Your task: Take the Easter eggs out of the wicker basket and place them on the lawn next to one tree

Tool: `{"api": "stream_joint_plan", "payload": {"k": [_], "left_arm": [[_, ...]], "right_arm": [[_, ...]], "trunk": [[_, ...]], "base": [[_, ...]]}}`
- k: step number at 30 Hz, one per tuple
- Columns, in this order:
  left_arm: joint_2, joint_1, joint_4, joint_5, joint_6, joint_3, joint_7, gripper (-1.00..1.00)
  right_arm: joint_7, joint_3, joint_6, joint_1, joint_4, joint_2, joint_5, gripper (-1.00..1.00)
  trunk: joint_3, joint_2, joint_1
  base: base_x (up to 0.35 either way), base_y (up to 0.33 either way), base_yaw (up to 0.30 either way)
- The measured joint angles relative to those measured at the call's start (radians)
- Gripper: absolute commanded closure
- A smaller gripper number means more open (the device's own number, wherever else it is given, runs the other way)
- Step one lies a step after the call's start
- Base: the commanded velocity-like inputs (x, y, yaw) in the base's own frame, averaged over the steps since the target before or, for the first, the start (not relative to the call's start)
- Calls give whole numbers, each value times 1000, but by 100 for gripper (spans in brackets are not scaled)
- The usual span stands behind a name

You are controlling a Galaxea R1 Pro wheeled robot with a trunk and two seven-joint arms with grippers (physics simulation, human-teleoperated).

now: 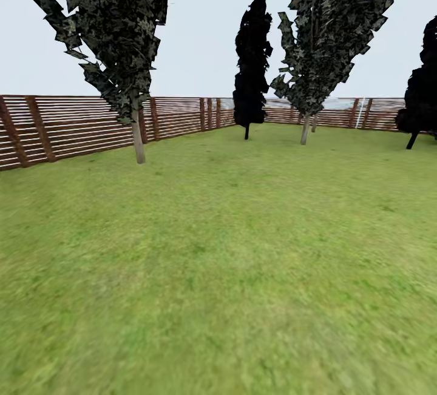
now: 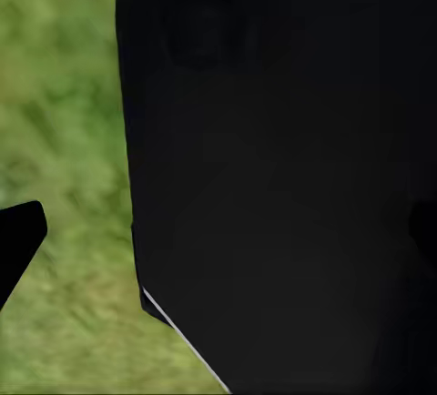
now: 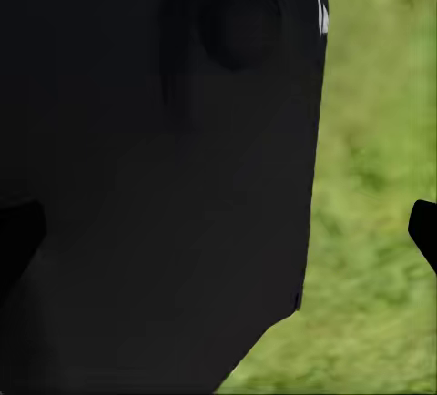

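From the head camera, a wide lawn [image 1: 218, 273] of mottled green and yellowish short grass is seen, stretching away to a fence [image 1: 79, 125] of reddish-brown horizontal slats that runs across from nine o'clock to three o'clock. A tree [image 1: 138, 140] with a straight pale trunk is planted at about eleven o'clock, just in front of the fence; its trunk is upright, its long axis vertical, and its dark blocky foliage is flecked with whitish green. A second pale-trunked tree [image 1: 305, 130] of the same kind is placed at about one o'clock, farther back. Between them, near twelve o'clock, an all-black tree [image 1: 250, 79] on a thin dark trunk is set, and another black tree [image 1: 420, 104] is cut by the edge at three o'clock. A pale sky is seen above the fence.

In the left wrist picture, a large black body of the robot [image 2: 282, 177] is seen close up, with blurred grass [image 2: 64, 122] beside it. One dark fingertip [image 2: 18, 236] is seen at the edge. How far the left gripper is spread, and whether anything is held, cannot be told.

In the right wrist picture, a black body part [image 3: 155, 177] is likewise seen against grass [image 3: 373, 213], with dark fingertips [image 3: 424, 227] at the edges. The right gripper's opening cannot be told either.
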Motion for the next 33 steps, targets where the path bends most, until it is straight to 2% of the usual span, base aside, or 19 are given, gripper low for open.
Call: {"api": "stream_joint_plan", "payload": {"k": [4,7,14,28,33], "left_arm": [[22,1,12,1,8,21,1,-100],[38,1,5,1,8,5,1,-100],[39,0,5,1,8,-4,1,-100],[39,1,5,1,8,-4,1,-100],[39,1,5,1,8,-4,1,-100]], "right_arm": [[10,20,-20,-23,-23,2,2,-100],[9,4,-36,-40,-41,5,-3,-100],[2,-1,-73,-79,-77,6,-9,-100],[1,-3,-72,-79,-76,4,-13,-100],[2,0,-78,-79,-74,4,-2,-100]], "trunk": [[0,0,0],[-2,0,0],[-11,0,0],[-30,0,0],[-37,0,0]], "base": [[0,0,25],[0,0,194],[0,0,202],[0,0,196],[0,0,194]]}}
